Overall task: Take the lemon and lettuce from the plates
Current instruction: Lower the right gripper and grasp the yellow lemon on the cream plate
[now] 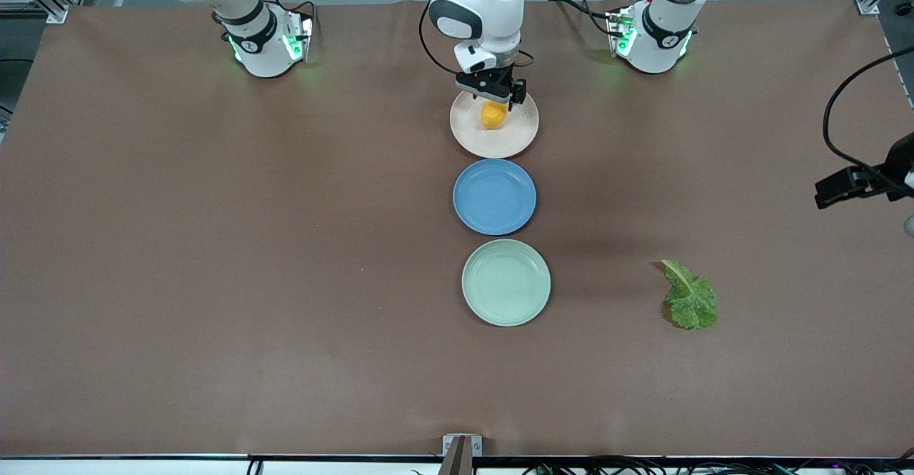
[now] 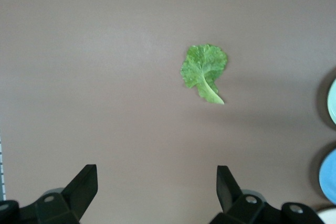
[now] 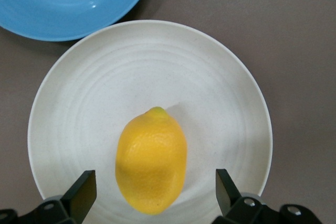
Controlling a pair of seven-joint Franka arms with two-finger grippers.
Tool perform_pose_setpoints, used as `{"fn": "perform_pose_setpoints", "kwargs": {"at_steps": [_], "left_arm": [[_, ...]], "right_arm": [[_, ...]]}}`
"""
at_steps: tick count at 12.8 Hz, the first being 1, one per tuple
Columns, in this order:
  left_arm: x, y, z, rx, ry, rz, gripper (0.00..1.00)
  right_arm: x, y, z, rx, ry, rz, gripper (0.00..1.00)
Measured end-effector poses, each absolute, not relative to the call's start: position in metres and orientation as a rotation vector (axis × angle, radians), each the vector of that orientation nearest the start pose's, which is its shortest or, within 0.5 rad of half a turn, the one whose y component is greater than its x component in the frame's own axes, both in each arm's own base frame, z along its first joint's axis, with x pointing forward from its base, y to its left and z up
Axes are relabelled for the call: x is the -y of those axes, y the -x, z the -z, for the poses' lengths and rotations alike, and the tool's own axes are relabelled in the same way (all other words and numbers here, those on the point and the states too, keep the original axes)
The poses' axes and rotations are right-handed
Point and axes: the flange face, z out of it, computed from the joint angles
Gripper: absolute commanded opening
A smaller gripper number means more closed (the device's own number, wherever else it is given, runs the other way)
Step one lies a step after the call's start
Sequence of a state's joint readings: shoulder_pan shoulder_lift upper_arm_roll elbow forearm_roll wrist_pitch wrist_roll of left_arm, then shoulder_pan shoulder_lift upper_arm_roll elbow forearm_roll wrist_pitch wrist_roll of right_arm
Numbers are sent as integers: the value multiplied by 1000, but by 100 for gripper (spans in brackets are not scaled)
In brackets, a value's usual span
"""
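Observation:
The lemon point(image 1: 493, 114) lies on the pale beige plate point(image 1: 515, 143), the plate farthest from the front camera. My right gripper point(image 1: 493, 99) is low over it and open, one finger on each side of the lemon point(image 3: 151, 161), neither touching it; the plate's rim point(image 3: 79, 103) shows around it. The lettuce point(image 1: 689, 296) lies flat on the bare table toward the left arm's end, on no plate. The mint green plate point(image 1: 505, 305) is empty. My left gripper point(image 1: 832, 191) hangs open and empty over the table's left-arm end, the lettuce point(image 2: 203, 69) well clear of it point(image 2: 156, 178).
An empty blue plate point(image 1: 494, 196) sits between the beige and mint plates; it also shows in the right wrist view point(image 3: 68, 3). Edges of the mint plate point(image 2: 332, 100) and blue plate point(image 2: 328, 177) show in the left wrist view. Brown cloth covers the table.

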State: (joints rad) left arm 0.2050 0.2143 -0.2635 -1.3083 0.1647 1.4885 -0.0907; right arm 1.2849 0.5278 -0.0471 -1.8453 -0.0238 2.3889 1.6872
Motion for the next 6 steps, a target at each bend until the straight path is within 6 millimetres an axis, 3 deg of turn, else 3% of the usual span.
{"fn": "perform_pose_setpoints", "kwargs": {"at_steps": [4,6], "left_arm": [[33,-580,-645,-16,3077,-106,100],[39,-571,-649,-24,3116,-139,100]], "right_arm": [[-616,-216,-219,-737,3054,73,95],[-619,-219,-209,-779,3025,78,85]]}}
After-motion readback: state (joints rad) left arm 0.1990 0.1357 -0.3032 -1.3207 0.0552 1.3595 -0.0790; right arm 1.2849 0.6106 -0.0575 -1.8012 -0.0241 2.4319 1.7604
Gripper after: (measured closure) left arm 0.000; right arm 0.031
